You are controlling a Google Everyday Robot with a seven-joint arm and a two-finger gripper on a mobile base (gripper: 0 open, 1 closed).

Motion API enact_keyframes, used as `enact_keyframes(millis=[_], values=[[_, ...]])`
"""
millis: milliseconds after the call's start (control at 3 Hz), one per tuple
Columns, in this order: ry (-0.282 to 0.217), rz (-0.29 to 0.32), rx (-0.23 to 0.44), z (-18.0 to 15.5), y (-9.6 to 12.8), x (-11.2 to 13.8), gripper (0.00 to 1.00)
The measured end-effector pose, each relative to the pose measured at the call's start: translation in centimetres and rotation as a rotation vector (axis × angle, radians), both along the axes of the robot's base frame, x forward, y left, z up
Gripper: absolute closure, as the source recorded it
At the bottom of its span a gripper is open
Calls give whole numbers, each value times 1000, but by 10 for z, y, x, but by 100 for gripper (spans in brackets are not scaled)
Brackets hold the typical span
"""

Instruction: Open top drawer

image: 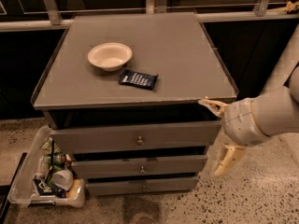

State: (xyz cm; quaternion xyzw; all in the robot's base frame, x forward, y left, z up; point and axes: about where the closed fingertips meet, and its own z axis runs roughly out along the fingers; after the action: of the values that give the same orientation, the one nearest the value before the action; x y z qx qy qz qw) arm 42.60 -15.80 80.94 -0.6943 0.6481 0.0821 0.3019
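Observation:
The top drawer (112, 137) is the widest grey front of three, just under the cabinet top, with a small round metal knob (139, 140) at its centre. A dark gap shows above its front panel. My gripper (219, 132) is at the cabinet's right front corner, to the right of the drawer front and well away from the knob. It is open: one tan finger (210, 106) points left at the cabinet top's corner, and the other finger (228, 159) hangs lower, beside the middle drawer. It holds nothing.
A white bowl (110, 55) and a dark snack packet (138, 79) lie on the cabinet top (187, 55). Two narrower drawers (140, 167) sit below. A clear bin of trash (49, 176) stands on the floor at the cabinet's left. A railing runs behind.

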Motion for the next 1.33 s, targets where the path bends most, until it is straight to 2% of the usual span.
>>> enact_keyframes(millis=[333, 667, 1333], values=[[-43, 24, 95, -29, 4, 23, 0], [-78, 41, 114, -53, 10, 40, 0], [-99, 28, 79, -89, 11, 56, 0]])
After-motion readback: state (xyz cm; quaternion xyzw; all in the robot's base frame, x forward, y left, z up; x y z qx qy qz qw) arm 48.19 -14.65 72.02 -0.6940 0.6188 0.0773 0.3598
